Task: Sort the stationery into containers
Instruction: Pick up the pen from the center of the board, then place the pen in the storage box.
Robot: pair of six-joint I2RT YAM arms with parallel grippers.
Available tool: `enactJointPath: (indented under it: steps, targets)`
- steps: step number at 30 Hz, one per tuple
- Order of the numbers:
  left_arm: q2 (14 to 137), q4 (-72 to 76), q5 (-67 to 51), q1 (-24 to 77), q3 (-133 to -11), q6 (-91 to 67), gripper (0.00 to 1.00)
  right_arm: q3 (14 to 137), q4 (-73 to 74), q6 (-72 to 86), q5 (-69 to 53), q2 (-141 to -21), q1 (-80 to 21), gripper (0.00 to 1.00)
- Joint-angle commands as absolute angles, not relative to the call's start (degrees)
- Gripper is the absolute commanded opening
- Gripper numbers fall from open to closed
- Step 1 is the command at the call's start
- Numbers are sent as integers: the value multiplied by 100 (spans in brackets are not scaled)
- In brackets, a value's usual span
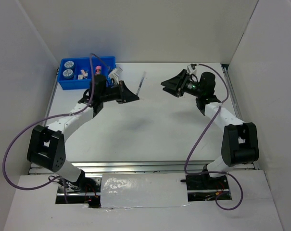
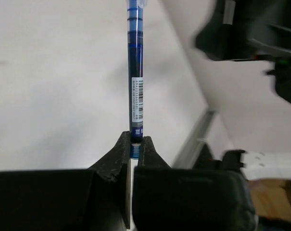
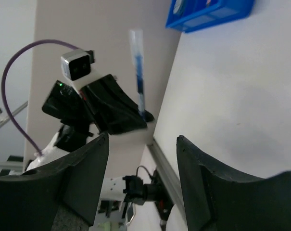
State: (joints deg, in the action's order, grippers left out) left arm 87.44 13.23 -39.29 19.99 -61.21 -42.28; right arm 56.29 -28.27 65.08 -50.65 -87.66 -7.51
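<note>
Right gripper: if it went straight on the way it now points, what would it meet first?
Probably the blue pen held in the left gripper, or that gripper's tip; depth is unclear.

white table (image 1: 150,130) enclosed by white walls (image 1: 135,29), metal rail (image 1: 159,165) along near edge.

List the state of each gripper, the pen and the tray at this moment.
left gripper: shut on one end of the blue pen.
blue pen: gripped at one end, sticking straight out past the fingers.
right gripper: open, holding nothing.
blue tray: in the far left corner, holding two tape rolls and a pink tube.
</note>
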Motion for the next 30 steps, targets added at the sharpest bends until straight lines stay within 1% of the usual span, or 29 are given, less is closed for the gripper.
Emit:
enactJointPath:
  steps: [1,2,3,4,5,6,7,11,12,14,15,16,18,24,30]
  targets:
    - [8621,-256,-3087,1277,-7132,-2818,0,6055,-1963,5662,-5255,-8535,-177,65]
    - [8866,-568,-2633,1144,-7415,-2578,0,6082,-1795,5330,-5308,-8499,137,65]
    - [9033,-876,-2402,1021,-7679,-2288,0,6126,-1497,5196,-5361,-8490,262,65]
    - [9200,-1384,-2112,846,-8273,-1815,0,6169,-1381,5055,-5466,-8473,377,65]
    - [9559,-1545,-1787,783,-8558,-1680,0,6187,-1284,4819,-5502,-8464,474,64]
    - [9789,-1721,-1210,739,-8822,-1470,0,6196,-1109,4729,-5528,-8429,614,64]
    - [10009,-1871,-1013,634,-9390,-1398,0,6196,-1064,4659,-5528,-8411,667,64]
    - [11228,-2143,-274,448,-10606,-1363,0,6188,-1011,4491,-5572,-8358,756,63]
    - [11441,-2171,-238,413,-11096,-1249,0,6179,-1019,4474,-5564,-8358,738,63]
    - [12063,-2345,-167,369,-11616,-1213,0,6144,-1046,4439,-5529,-8341,738,63]
    - [12250,-2381,-176,326,-12072,-1169,0,6126,-1046,4412,-5520,-8341,721,63]
    - [12591,-2417,-254,299,-12259,-1195,0,6109,-1055,4386,-5511,-8332,712,63]
    - [12822,-2348,-307,238,-12532,-1318,0,6100,-1011,4333,-5484,-8314,703,63]
    - [13359,-2153,-413,229,-12665,-1327,0,6117,-905,4219,-5511,-8411,747,63]
    - [13684,-2153,-606,229,-12639,-1239,9,6082,-958,4254,-5537,-8490,738,63]
